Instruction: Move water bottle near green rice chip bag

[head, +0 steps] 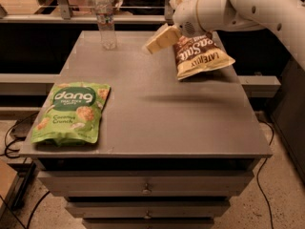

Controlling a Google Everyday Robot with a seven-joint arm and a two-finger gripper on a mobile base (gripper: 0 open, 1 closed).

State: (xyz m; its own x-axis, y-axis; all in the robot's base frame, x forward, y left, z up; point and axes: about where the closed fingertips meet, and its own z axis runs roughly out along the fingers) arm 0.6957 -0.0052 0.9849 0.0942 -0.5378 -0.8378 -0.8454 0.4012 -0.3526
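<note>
The water bottle (pixel 106 19), clear with a white cap and a dark label band, stands upright at the table's far left corner. The green rice chip bag (pixel 72 111) lies flat at the table's near left. My gripper (pixel 161 38) is on the end of the white arm, above the far middle of the table, right of the bottle and well apart from it. It holds nothing.
A brown-and-cream chip bag (pixel 201 55) lies at the far right of the grey table (pixel 167 123), partly behind my arm. Drawers sit under the table top. Cables lie on the floor at the left and right.
</note>
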